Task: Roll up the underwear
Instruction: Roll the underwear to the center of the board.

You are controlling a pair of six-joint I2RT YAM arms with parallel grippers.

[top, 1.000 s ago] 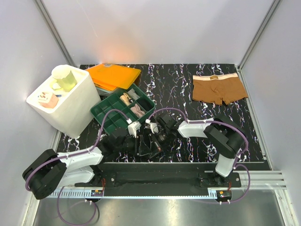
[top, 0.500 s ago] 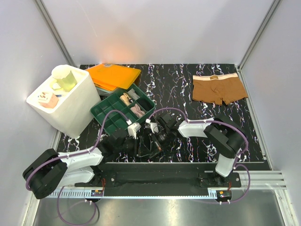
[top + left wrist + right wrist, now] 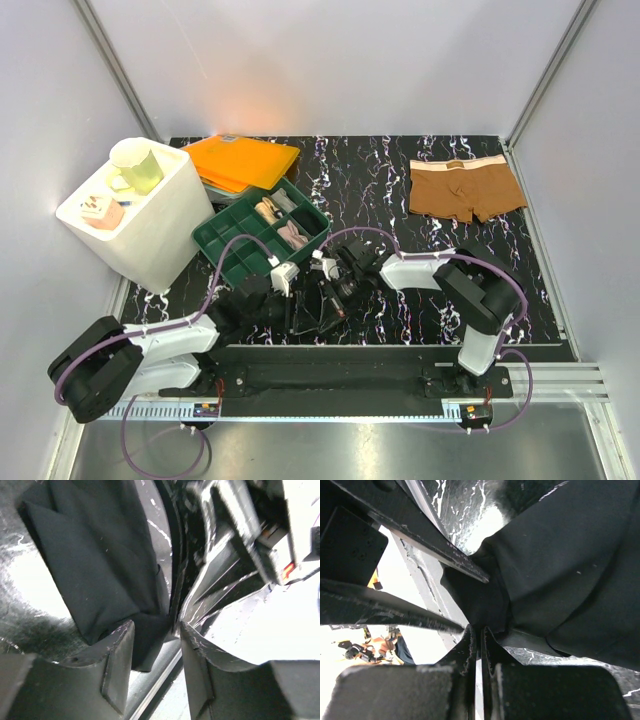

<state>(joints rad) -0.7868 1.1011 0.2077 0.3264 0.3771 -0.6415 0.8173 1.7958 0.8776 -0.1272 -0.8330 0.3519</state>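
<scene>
The black underwear (image 3: 95,565) lies folded into a bundle at the near middle of the table, under both grippers. My left gripper (image 3: 156,627) is open, and a corner of the black fabric reaches in beside its left finger (image 3: 117,655). From the other side, my right gripper (image 3: 479,628) is shut, its tips pinching an edge of the black underwear (image 3: 560,560). In the top view the left gripper (image 3: 298,310) and right gripper (image 3: 326,298) nearly touch. The brown underwear (image 3: 465,188), with its pale waistband, lies flat at the far right.
A green compartment tray (image 3: 228,258) with small items sits left of centre. An orange folder (image 3: 240,160) lies behind it. A white bin (image 3: 150,240) holding a pale cup (image 3: 137,165) stands at the left. The black mounting rail (image 3: 330,358) runs along the near edge.
Both grippers have stayed almost in place at the black bundle. The left jaws have narrowed a touch.
</scene>
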